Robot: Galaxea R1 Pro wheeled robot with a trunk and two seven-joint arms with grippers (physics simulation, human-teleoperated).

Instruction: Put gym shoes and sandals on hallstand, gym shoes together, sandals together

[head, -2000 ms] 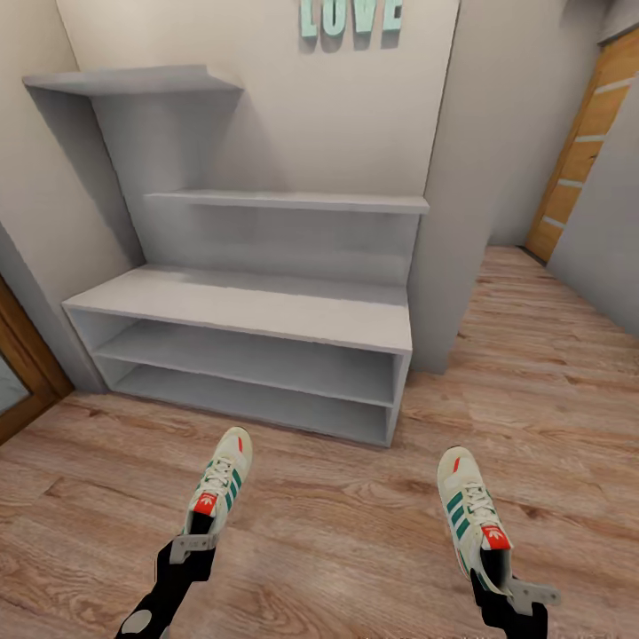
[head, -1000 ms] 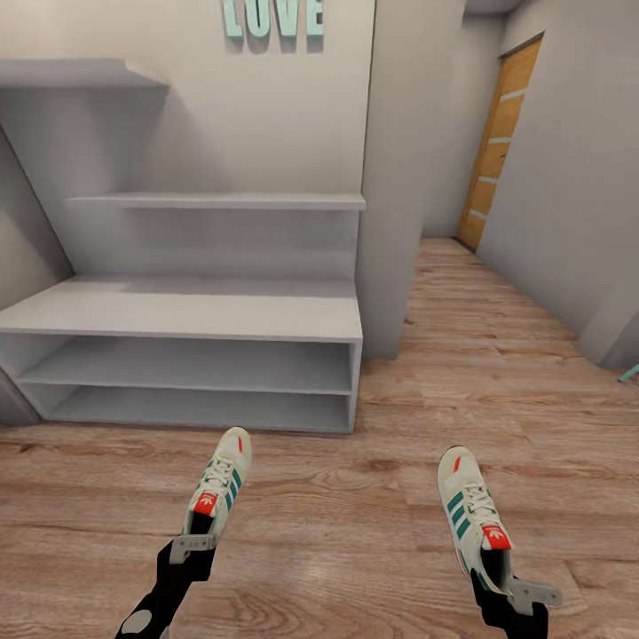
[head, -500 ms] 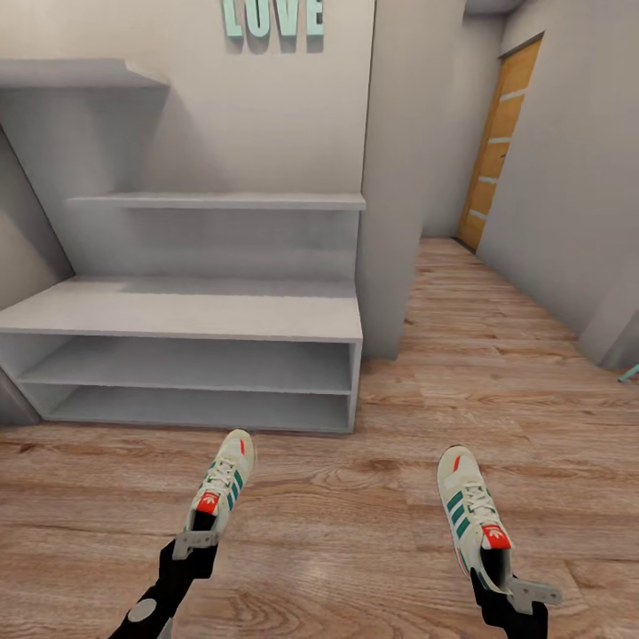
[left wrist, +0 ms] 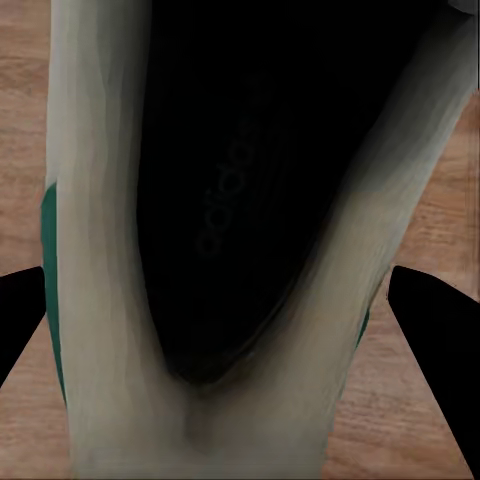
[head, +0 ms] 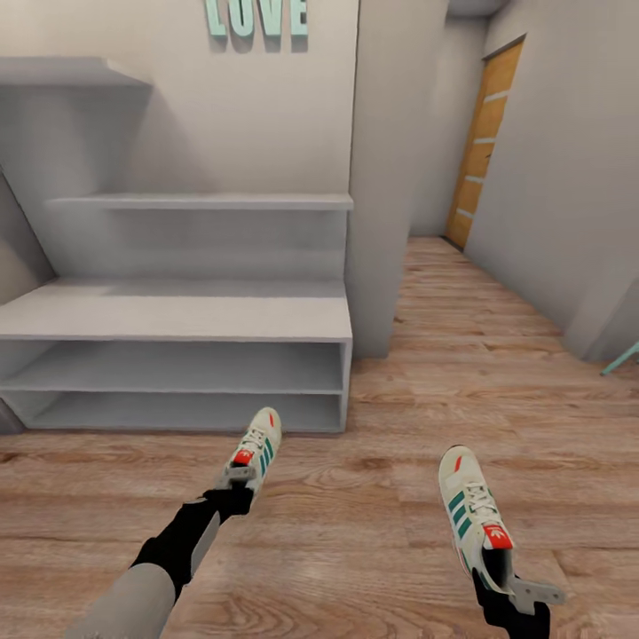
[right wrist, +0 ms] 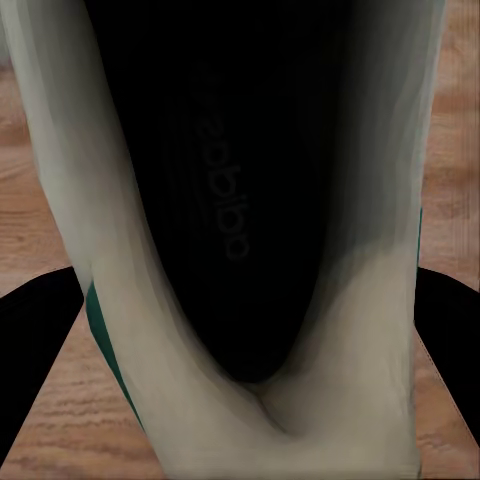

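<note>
Both cream-white gym shoes with teal stripes hang above the wood-plank corridor floor (head: 373,532). My left gripper (head: 235,479) is shut on the heel of the left gym shoe (head: 258,450), whose toe points at the hallstand (head: 177,319). At the lower right, my right gripper (head: 513,593) is shut on the heel of the right gym shoe (head: 475,515). Each wrist view looks into a shoe's dark opening: the left gym shoe (left wrist: 100,330) and the right gym shoe (right wrist: 340,390). The hallstand's bench top and both shelf rows hold nothing. The sandals are out of view.
Teal LOVE letters (head: 256,16) hang above the stepped wall shelves (head: 195,202). A grey wall corner (head: 382,222) juts out right of the hallstand. The corridor runs on to a wooden door (head: 477,151). A teal leg (head: 619,359) pokes in at the right edge.
My left arm has stretched forward, carrying its gym shoe closer to the hallstand. The camera has turned slightly, shifting the scene left. The right gripper and its shoe keep their place.
</note>
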